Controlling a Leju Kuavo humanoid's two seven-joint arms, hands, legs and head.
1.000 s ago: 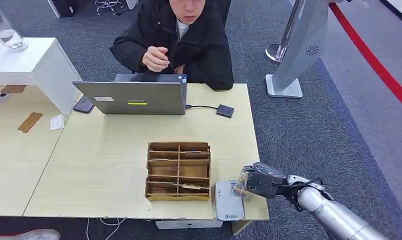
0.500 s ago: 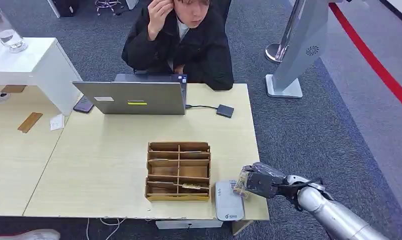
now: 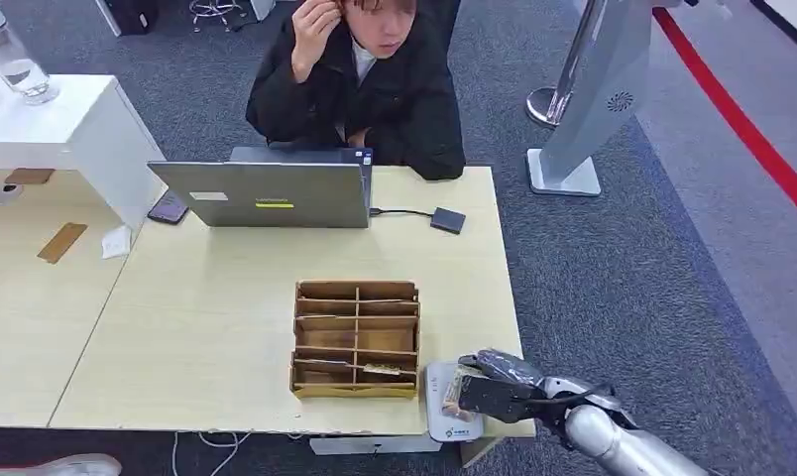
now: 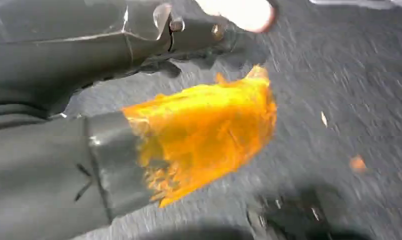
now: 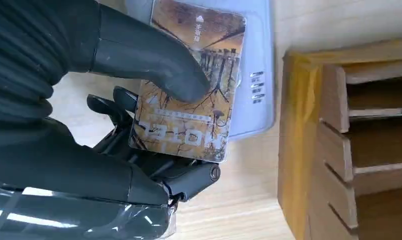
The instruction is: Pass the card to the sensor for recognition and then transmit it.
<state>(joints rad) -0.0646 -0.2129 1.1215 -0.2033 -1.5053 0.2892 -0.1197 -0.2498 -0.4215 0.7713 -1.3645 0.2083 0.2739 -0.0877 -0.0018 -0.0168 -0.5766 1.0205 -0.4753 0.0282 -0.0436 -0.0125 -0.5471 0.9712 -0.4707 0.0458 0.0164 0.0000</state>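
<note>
The card (image 5: pixel 191 85), pinched in the robot's right hand (image 5: pixel 104 115) over the pale sensor (image 5: pixel 259 60), bears large block letters that appear to read "HOTEL", seen turned in the right wrist view, above a finer line too small to make out. Near the card's far edge stand a small white triangle mark and a few characters, unreadable. The sensor shows short rows of tiny print beside the card, also illegible. A yellow label (image 3: pixel 275 204) on the laptop (image 3: pixel 266 193) lid cannot be read.
</note>
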